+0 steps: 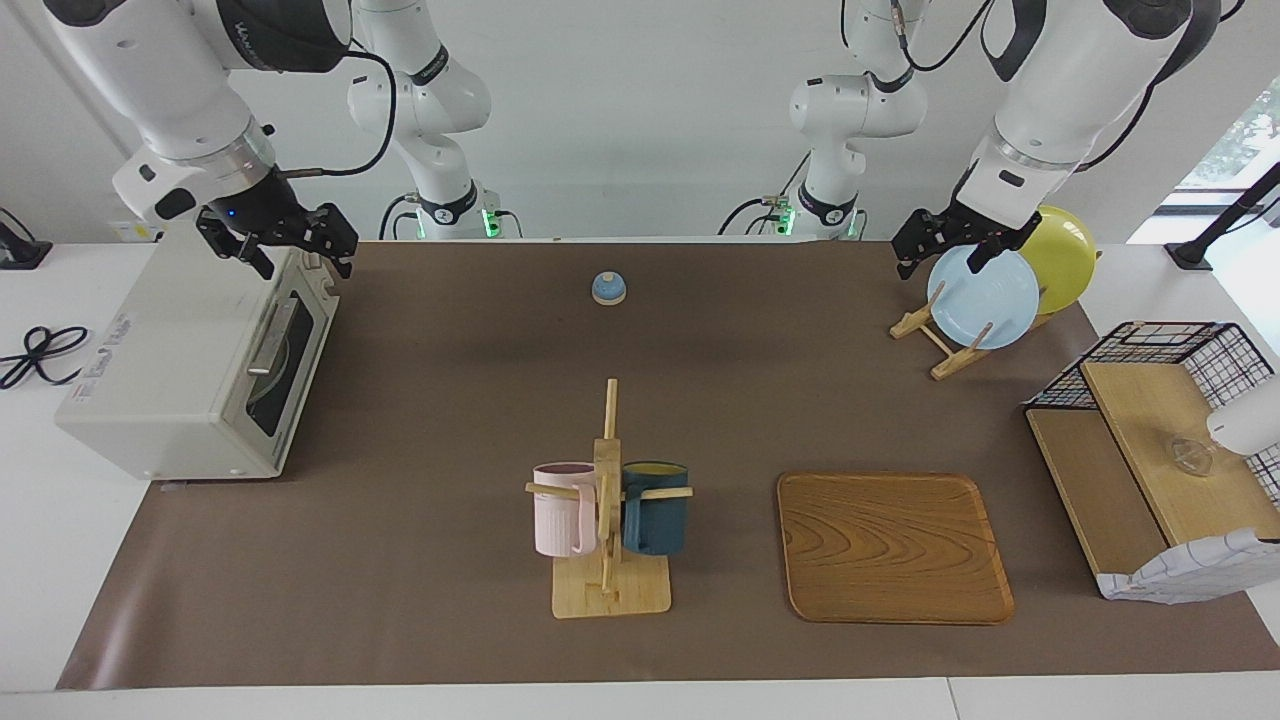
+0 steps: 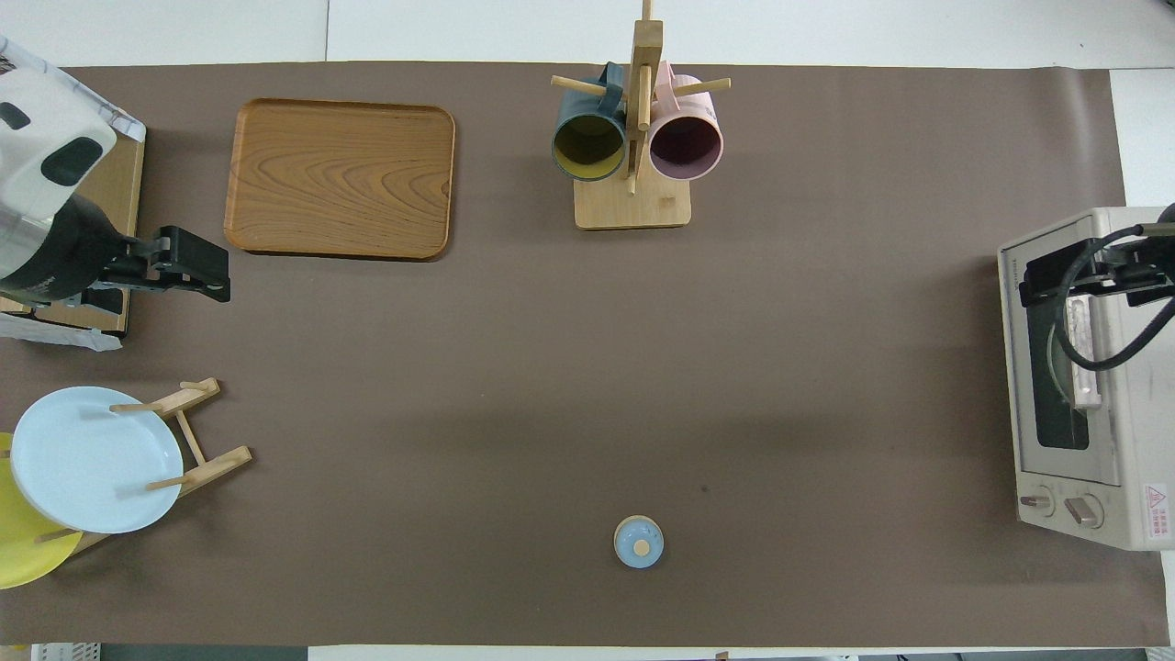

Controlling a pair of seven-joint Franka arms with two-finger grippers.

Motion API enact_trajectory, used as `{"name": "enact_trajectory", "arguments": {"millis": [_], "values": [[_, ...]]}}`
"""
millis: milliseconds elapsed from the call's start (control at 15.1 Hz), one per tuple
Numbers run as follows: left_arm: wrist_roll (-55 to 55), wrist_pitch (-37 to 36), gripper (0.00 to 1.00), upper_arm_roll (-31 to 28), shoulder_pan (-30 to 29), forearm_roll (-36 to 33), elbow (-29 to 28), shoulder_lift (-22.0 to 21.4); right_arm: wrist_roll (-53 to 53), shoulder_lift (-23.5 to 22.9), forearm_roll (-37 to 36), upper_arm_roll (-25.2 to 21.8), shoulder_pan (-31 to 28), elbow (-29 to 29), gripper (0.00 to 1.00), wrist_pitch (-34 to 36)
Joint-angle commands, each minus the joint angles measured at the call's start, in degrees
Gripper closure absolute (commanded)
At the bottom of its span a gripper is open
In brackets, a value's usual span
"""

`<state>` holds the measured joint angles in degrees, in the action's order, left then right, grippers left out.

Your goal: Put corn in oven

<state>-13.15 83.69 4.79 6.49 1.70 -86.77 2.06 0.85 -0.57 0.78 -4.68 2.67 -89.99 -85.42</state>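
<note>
The corn is out of view in both views. The off-white oven point(image 1: 190, 360) point(image 2: 1083, 386) stands at the right arm's end of the table, with its dark glass door shut. My right gripper point(image 1: 300, 255) point(image 2: 1083, 280) hangs open and holding nothing, just above the oven's top front edge. My left gripper point(image 1: 940, 262) point(image 2: 207, 275) is raised and open, also holding nothing, over the mat by the plate rack point(image 1: 945, 345) at the left arm's end.
The rack holds a light blue plate point(image 1: 985, 298) and a yellow plate point(image 1: 1065, 255). A wooden tray point(image 1: 893, 547), a mug tree point(image 1: 608, 520) with a pink mug and a dark blue mug, a small blue lid point(image 1: 608, 288) and a wire shelf point(image 1: 1150, 440) stand on the brown mat.
</note>
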Motion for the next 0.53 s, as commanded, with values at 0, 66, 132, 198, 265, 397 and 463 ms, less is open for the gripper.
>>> {"name": "enact_trajectory", "arguments": {"millis": [0,66,132,198,265,397,463], "values": [[0.1,0.6,0.0,0.1,-0.3,-0.5,-1.6,-1.3,-0.9,-0.7,-0.3,-0.1,0.0,1.0,0.0,-1.1],[0.1,0.7,0.0,0.1,-0.3,-0.5,-1.6,-1.3,-0.9,-0.7,-0.3,-0.1,0.0,1.0,0.0,-1.4],[0.1,0.6,0.0,0.1,-0.3,-0.5,-1.6,-1.3,-0.9,-0.8,-0.3,-0.1,0.0,1.0,0.0,-1.5],[0.1,0.6,0.0,0.1,-0.3,-0.5,-1.6,-1.3,-0.9,-0.8,0.0,-0.1,0.0,1.0,0.0,-1.6],[0.1,0.6,0.0,0.1,-0.3,-0.5,-1.6,-1.3,-0.9,-0.7,0.1,-0.1,0.0,1.0,0.0,-1.8],[0.1,0.6,0.0,0.1,-0.3,-0.5,-1.6,-1.3,-0.9,-0.8,0.1,-0.2,0.0,1.0,0.0,-1.6],[0.1,0.6,0.0,0.1,-0.3,-0.5,-1.6,-1.3,-0.9,-0.8,0.2,-0.2,-0.1,1.0,0.0,-1.6]]}}
